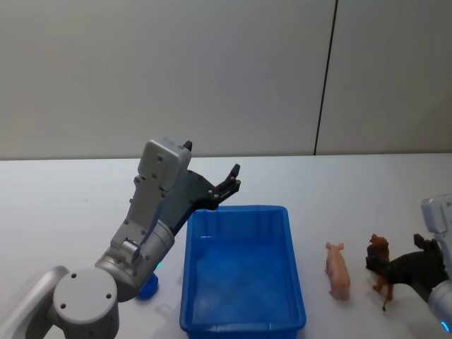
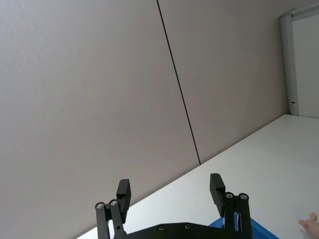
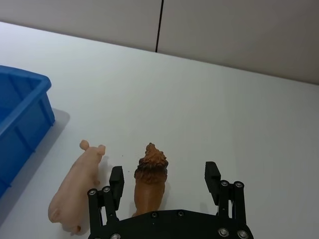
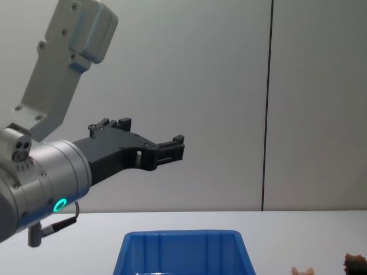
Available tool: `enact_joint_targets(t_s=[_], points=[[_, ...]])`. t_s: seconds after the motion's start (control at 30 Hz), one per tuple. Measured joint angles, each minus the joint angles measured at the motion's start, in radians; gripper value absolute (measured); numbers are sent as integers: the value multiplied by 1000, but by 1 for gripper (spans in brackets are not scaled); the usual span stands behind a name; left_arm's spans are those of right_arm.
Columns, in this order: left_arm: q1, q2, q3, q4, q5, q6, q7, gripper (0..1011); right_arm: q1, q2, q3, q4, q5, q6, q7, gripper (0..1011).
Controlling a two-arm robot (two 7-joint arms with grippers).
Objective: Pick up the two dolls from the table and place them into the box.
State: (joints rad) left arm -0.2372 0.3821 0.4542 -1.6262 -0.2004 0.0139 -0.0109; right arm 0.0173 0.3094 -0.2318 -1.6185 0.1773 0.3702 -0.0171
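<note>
The reddish-brown doll (image 3: 149,181) stands between the right gripper's (image 3: 164,178) spread fingers, long axis along their reach, nearer the pink doll's (image 3: 75,191) side. The left gripper (image 2: 169,191) hangs raised by the box (image 1: 240,210), fingers apart.

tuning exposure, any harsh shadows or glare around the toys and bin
Right wrist view: soft, faint shadows beside the blue bin, pig toy and lion toy, nothing harsh. Head view: even light, a pale sheen on the bin's floor. Chest view: evenly lit, no glare.
</note>
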Motion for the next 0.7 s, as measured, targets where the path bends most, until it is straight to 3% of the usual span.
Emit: enact_joint_targets(t_s=[0.7], points=[[0,0,0,0,0,0,0,1004,67,-69,-18,109,-23,71,-40,1001]])
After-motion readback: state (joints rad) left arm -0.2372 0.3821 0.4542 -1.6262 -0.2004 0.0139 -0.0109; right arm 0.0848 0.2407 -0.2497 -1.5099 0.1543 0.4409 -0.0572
